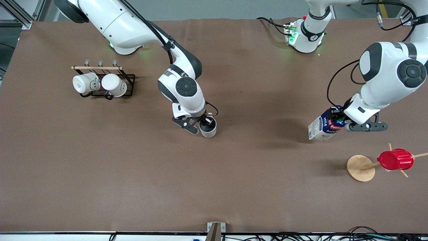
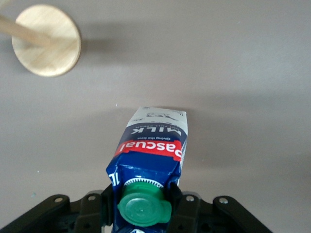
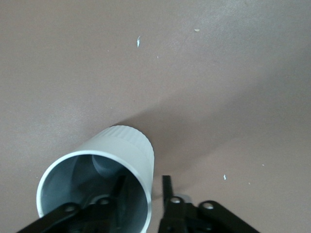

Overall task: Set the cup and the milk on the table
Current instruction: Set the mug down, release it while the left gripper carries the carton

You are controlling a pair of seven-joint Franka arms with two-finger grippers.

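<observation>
The off-white cup [image 1: 208, 130] with a grey inside stands upright on the brown table [image 1: 214, 187] near its middle. My right gripper [image 1: 205, 123] is open at the cup's rim. In the right wrist view one finger is inside the cup [image 3: 124, 141] and one outside, both clear of the wall, around the right gripper's midpoint [image 3: 142, 187]. The cup's handle is hidden. My left gripper [image 1: 336, 119] is shut on the blue and white milk carton [image 1: 321, 127] near its green cap and holds it tilted, well above the table. The left wrist view shows the milk [image 2: 153, 145] between the left gripper's fingers [image 2: 141, 204].
A black rack [image 1: 128, 82] with two white mugs lies toward the right arm's end. A round wooden disc stand [image 1: 359, 169] carrying a red ribbed cup [image 1: 395, 159] lies nearer the front camera than the milk; the disc also shows in the left wrist view [image 2: 46, 41].
</observation>
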